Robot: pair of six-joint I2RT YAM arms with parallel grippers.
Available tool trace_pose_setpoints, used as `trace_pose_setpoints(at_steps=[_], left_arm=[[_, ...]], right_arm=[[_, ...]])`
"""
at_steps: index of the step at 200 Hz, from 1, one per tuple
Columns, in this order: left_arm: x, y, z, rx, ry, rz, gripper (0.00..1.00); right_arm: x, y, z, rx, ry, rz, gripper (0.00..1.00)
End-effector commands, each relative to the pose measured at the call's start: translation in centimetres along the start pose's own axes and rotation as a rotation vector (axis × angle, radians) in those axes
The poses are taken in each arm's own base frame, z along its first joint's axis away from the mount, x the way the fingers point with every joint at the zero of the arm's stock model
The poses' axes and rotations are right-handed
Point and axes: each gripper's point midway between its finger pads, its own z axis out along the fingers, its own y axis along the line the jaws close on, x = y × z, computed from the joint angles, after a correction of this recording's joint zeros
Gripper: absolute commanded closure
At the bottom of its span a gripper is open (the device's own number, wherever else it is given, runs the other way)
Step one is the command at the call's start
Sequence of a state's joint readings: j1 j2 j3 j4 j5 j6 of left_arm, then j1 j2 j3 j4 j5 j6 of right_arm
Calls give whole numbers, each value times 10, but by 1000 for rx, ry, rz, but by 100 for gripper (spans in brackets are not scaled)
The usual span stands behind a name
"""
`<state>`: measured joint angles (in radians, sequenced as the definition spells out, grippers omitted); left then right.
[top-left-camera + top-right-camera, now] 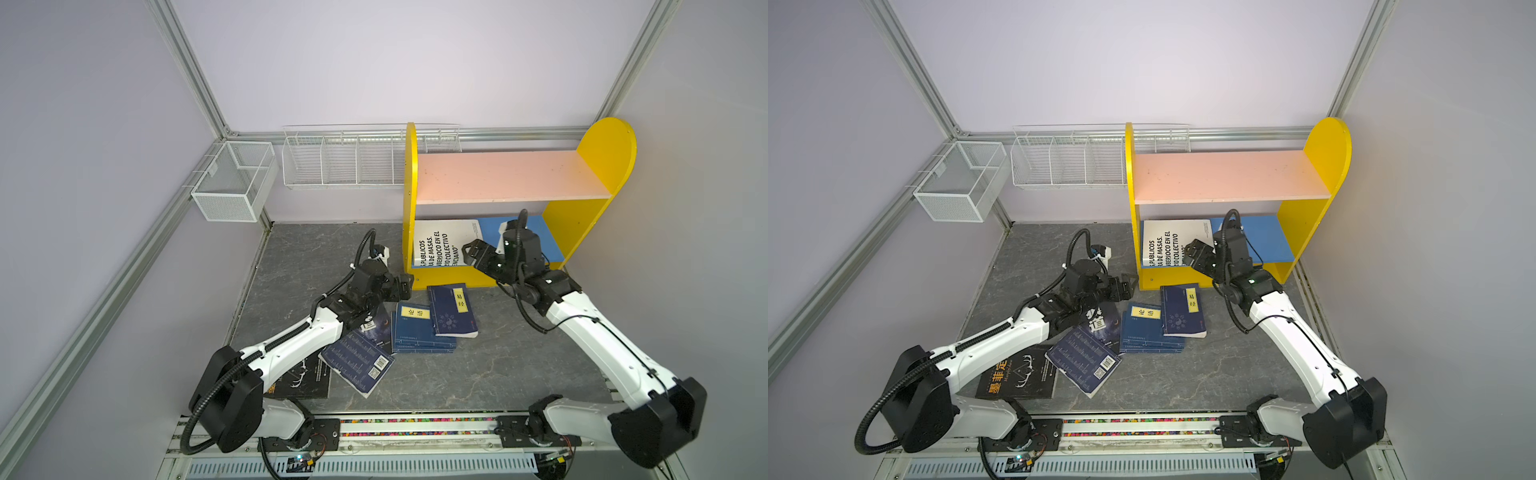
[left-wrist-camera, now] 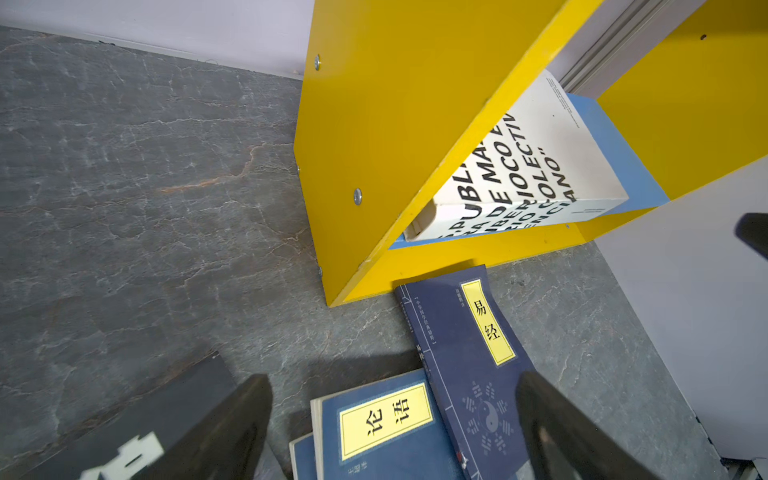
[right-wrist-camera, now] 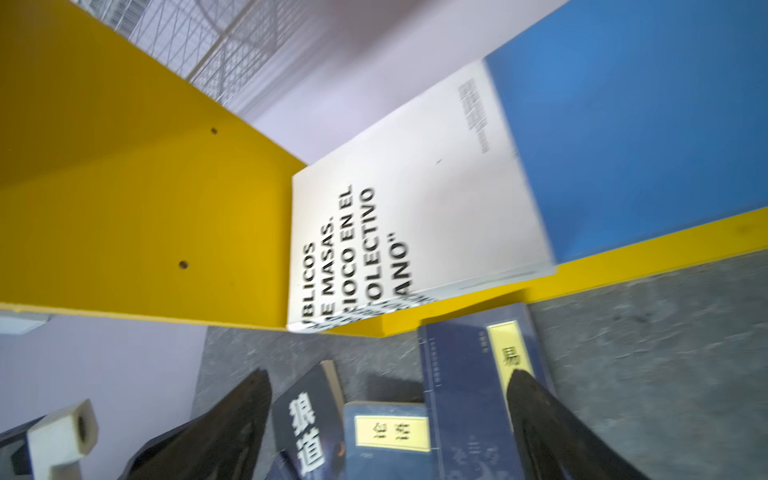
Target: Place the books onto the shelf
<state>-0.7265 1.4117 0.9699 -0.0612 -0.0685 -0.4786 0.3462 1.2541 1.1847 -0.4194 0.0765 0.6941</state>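
Note:
The shelf [image 1: 498,174] [image 1: 1225,174] stands at the back right. A white book [image 1: 440,245] [image 2: 532,166] [image 3: 415,187] lies flat on the left of its blue lower board. On the table in front lie two navy books with yellow labels [image 1: 453,311] [image 1: 415,328], a navy book back cover up [image 1: 1084,361], and two black books [image 1: 1100,322] [image 1: 1017,376]. My left gripper [image 1: 405,284] [image 2: 392,382] hangs open over the navy books near the shelf's left foot. My right gripper [image 1: 471,251] [image 3: 388,374] is open and empty just in front of the white book.
Two white wire baskets [image 1: 232,183] [image 1: 345,162] hang on the left and back walls to the left of the shelf. The right wall stands close beside the shelf's yellow side [image 1: 598,166]. A rail [image 1: 415,428] runs along the table's front edge.

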Motion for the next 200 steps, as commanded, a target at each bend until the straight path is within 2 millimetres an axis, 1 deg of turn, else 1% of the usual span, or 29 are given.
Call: trace_pose_setpoints(at_steps=[1,28,35,47,48,52,63,102,134,200], left_arm=[[-18,-13,9,32,-25,21,7],[-27,-15,21,19,-37,22,7],[-28,-16,25,18,-38,25,6],[-31,-17,30,17,-39,26,6],[-31,-17,31,16,-38,26,6],[-30,-17,33,13,-36,26,6],[-32,-17,39,8,-37,21,6],[-35,-17,53,-4,-45,6,6],[-38,-14,57,-20,-62,-9,6],[-40,-16,59,-10,-69,-17,7]], right_arm=[[11,-31,12,44,123,-94,7],[7,-36,36,6,140,-144,3],[6,-34,41,-10,139,-156,2],[5,-26,49,-57,144,-177,0],[2,-31,50,-49,139,-169,0],[-3,-34,53,-47,133,-165,1],[-5,-31,61,-60,137,-174,3],[-5,-26,84,-99,164,-187,11],[-1,-20,92,-145,183,-199,14],[4,-8,99,-221,216,-208,20]])
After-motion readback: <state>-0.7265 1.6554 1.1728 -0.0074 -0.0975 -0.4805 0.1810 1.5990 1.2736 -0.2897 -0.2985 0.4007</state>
